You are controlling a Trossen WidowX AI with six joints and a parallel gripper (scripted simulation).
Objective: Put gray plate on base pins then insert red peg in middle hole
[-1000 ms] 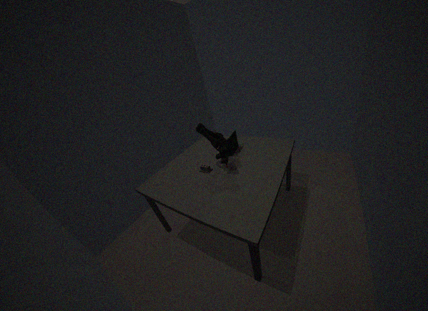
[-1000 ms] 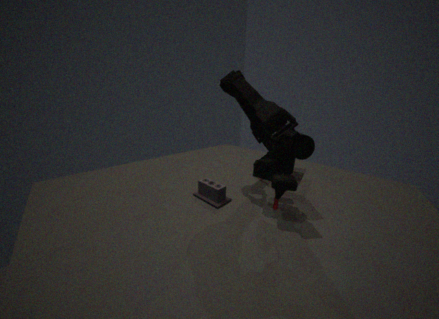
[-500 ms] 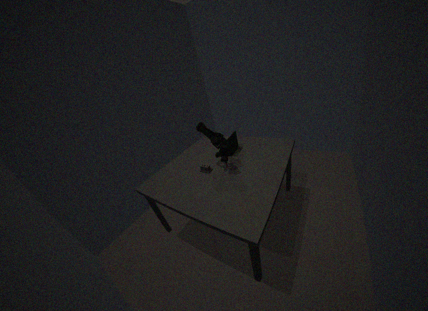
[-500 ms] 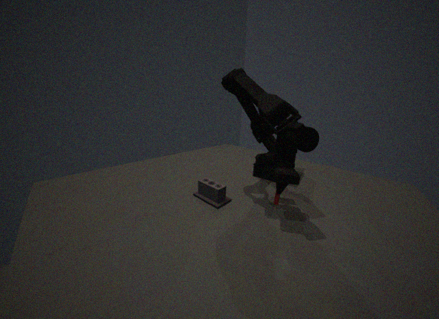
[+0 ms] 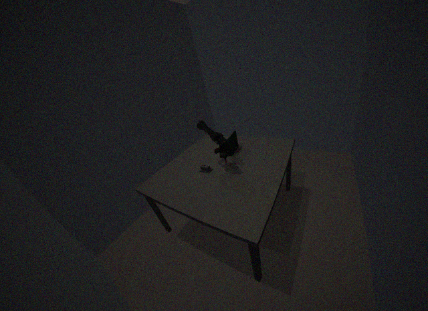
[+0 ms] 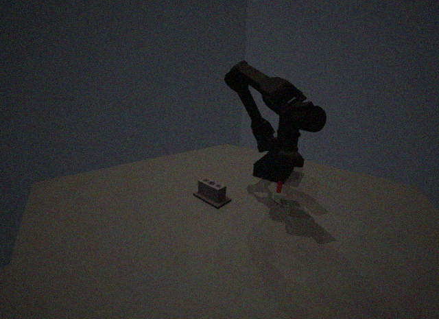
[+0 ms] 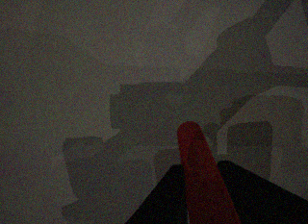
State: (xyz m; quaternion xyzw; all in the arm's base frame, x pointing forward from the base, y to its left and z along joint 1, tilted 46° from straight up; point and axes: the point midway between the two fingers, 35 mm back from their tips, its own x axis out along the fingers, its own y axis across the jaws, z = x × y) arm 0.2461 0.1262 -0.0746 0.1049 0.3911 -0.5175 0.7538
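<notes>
Dim blue-gray walls (image 5: 276, 59) (image 6: 123, 78) rise behind the pale worktop (image 5: 221, 200) (image 6: 141, 255) (image 7: 48, 89). Its edges run well apart from the base (image 5: 208, 172) (image 6: 217, 206) and claw (image 5: 223, 156) (image 6: 278, 180) (image 7: 202, 166); broad stretch of surface toward the near edge in top view, plus a visible gap between claw and base. Claw is closed on the red peg (image 5: 226, 160) (image 6: 279, 186) (image 7: 199, 171), which sticks out past the fingertips, near-upright in exterior view. Peg's free end looks raised over the worktop. Gray plate (image 5: 206, 167) (image 6: 212, 192) looks like the blocky part on the base, three round openings along its top, off to the claw's left in exterior view. Pin fit: too dark to tell.
</notes>
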